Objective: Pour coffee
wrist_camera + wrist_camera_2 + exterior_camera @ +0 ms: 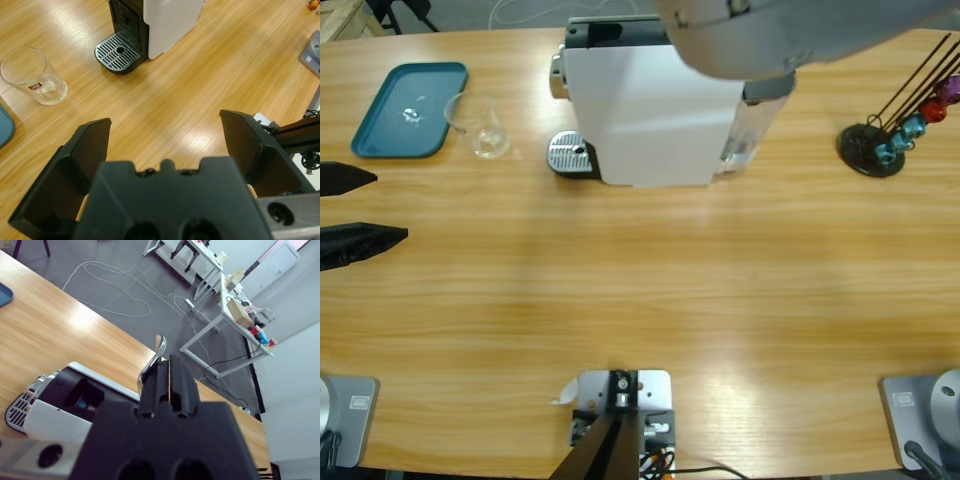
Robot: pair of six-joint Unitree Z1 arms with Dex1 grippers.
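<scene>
Bare table ahead of open left gripper [165, 145]; glass [33, 75] front-left, coffee machine [150, 25] w/ drip tray beyond.

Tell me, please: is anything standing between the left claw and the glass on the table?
Nothing visible does. In the left wrist view the left claw is open, and only bare wooden table lies between it and the empty-looking glass. The white coffee machine and its drip tray stand off to the side of that path.

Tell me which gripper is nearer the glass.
Left. The left gripper, jaws open, sits at the table edge just below the glass. The right gripper is shut above the coffee machine, farther off.
</scene>
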